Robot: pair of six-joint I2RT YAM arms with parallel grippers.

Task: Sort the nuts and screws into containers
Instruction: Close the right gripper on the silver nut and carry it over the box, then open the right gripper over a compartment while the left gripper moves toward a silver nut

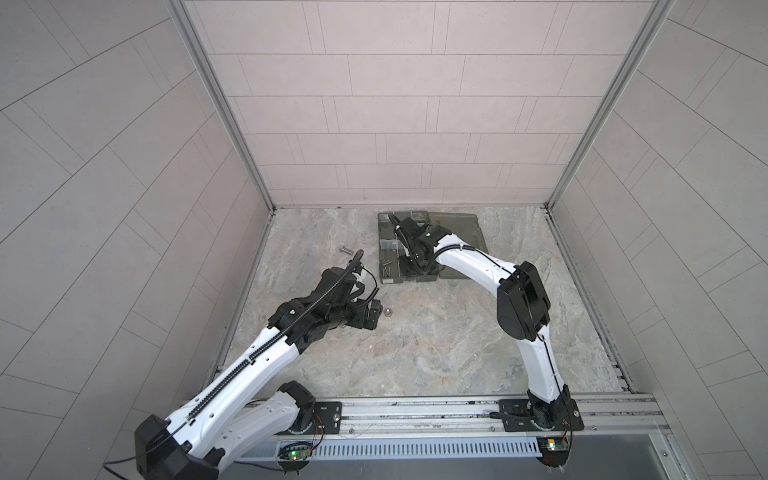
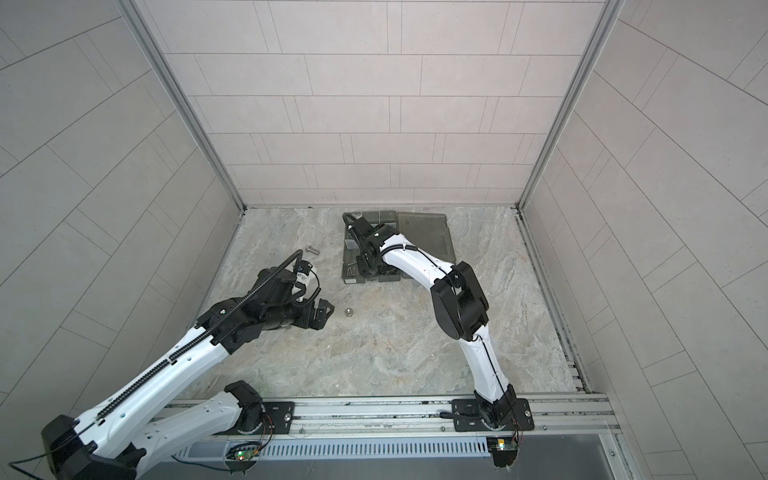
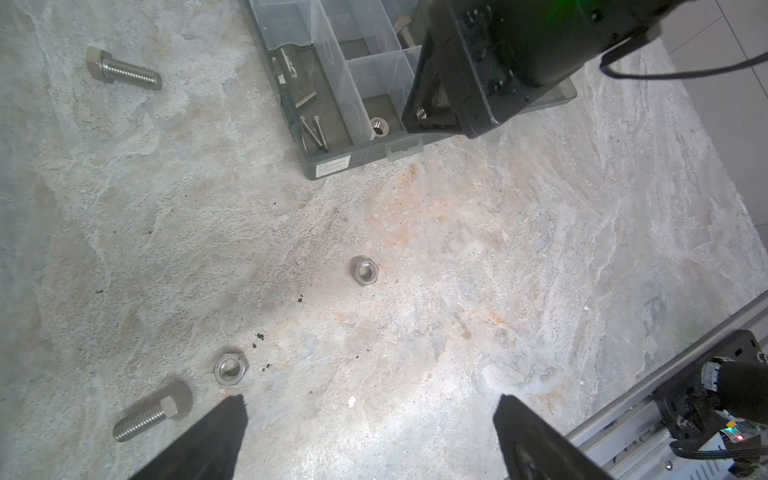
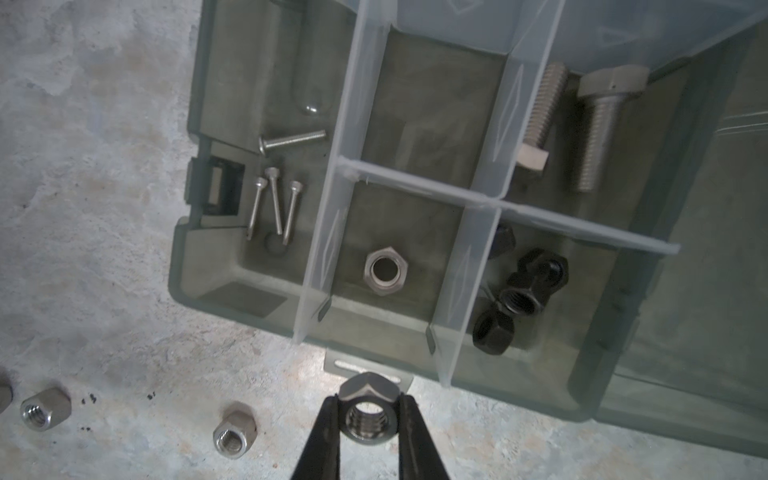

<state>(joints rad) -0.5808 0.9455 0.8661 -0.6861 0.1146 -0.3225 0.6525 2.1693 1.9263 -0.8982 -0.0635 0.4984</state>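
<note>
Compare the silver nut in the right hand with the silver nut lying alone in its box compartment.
The held nut is clamped in the right hand; the compartment nut lies free, touched by nothing. The held nut is in no compartment yet, seen against the front edge of the organizer box; the compartment nut rests flat on a compartment floor, alone there. Both are silver hex nuts, seemingly the same kind.

Silver hex nut (image 4: pixel 365 420) in right pincer (image 4: pixel 370 402), near grey-green organizer box (image 4: pixel 519 376)

four thick bolts (image 3: pixel 123 68), four thin screws (image 4: pixel 274 203), four silver nuts (image 4: pixel 386 270), several black nuts (image 4: pixel 492 332)
</note>
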